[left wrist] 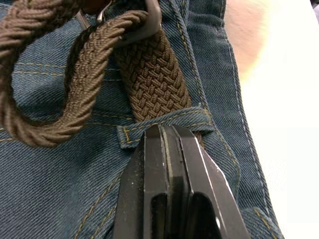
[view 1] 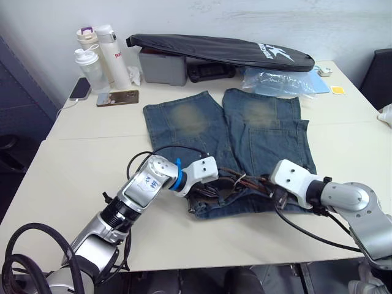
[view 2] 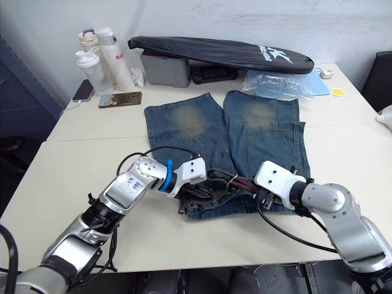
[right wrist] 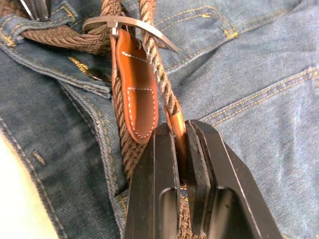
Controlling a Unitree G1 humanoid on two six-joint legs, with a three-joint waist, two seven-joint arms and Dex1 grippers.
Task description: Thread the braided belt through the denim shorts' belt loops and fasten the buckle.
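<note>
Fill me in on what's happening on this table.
The robot is working a braided belt onto denim shorts that lie flat on the table. The left gripper is shut at a belt loop that the belt runs under. The right gripper is shut on the belt's reddish-brown tip, just past the buckle.

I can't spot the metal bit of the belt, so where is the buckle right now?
The buckle lies on the waistband of the denim shorts, near the middle of the table between the two grippers. In the right wrist view it sits just beyond the right gripper, which pinches the braided belt.
</note>
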